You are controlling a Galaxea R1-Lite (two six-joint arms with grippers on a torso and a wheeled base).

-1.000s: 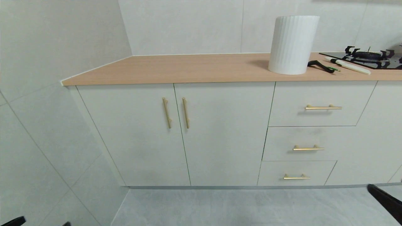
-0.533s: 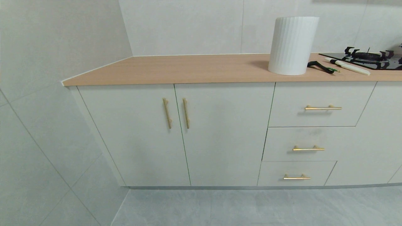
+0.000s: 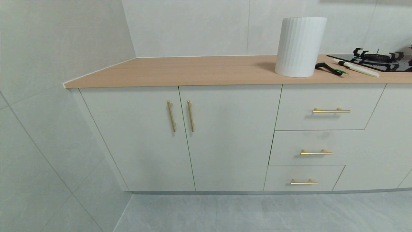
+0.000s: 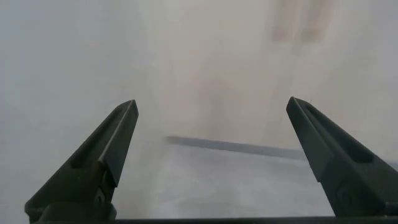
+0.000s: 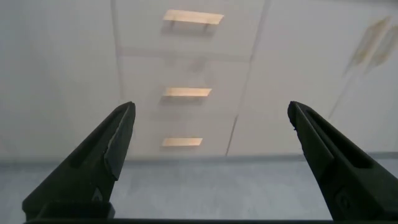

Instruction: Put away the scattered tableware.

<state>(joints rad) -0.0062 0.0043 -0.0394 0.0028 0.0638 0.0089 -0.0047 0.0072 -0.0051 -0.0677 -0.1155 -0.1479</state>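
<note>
Both the left gripper (image 4: 211,104) and right gripper (image 5: 211,108) hang wide open and empty before the cabinet (image 3: 225,135), so an arm should rise to the utensils (image 3: 341,67) lying on the counter (image 3: 193,69) beside the holder (image 3: 299,46).

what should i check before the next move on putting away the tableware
1. Left pincer open and empty: ok.
2. Right pincer open and empty: ok.
3. Tableware located: black-handled utensil and long white utensil lie on the countertop beside the white ribbed container: ok.
4. A drawer open to receive them: all three drawers are shut: not ok.
5. Container open at the top: cannot tell.
6. Utensils within reach of either arm: cannot tell.
</note>
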